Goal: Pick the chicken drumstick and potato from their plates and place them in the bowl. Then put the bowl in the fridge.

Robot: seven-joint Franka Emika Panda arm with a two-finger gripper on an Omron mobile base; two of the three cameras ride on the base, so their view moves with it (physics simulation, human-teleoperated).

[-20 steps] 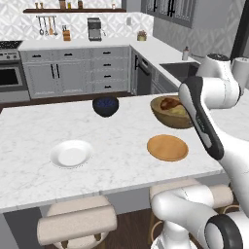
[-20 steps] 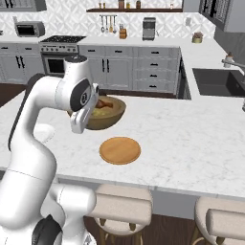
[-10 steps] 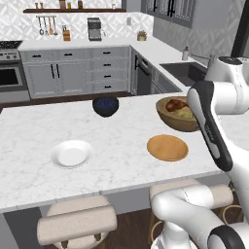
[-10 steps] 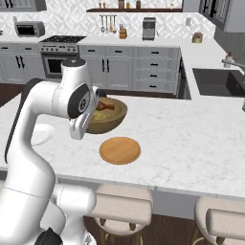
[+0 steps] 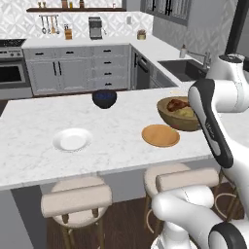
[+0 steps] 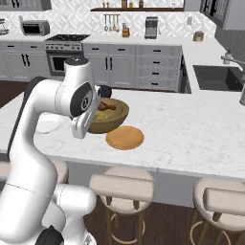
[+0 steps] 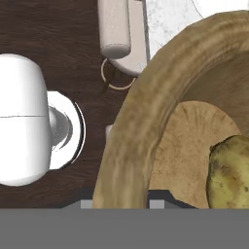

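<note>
grey cabinets [image 5: 73, 73], marble island [image 5: 112, 141], padded stools [image 5: 78, 202], dark wood floor [image 5: 126, 223].

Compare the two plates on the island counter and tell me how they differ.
The white plate is glossy with a raised rim; the wooden plate is a flat orange-tan disc. The white plate lies well apart from the wooden bowl, while the wooden plate lies right beside it. Both are round, similar in size and bare: the chicken drumstick and potato are in the bowl.

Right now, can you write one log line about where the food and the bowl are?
chicken drumstick: in bowl | potato: in bowl | bowl: held by its rim, lifted off counter | plates: bare | tool: gripping bowl rim
</note>
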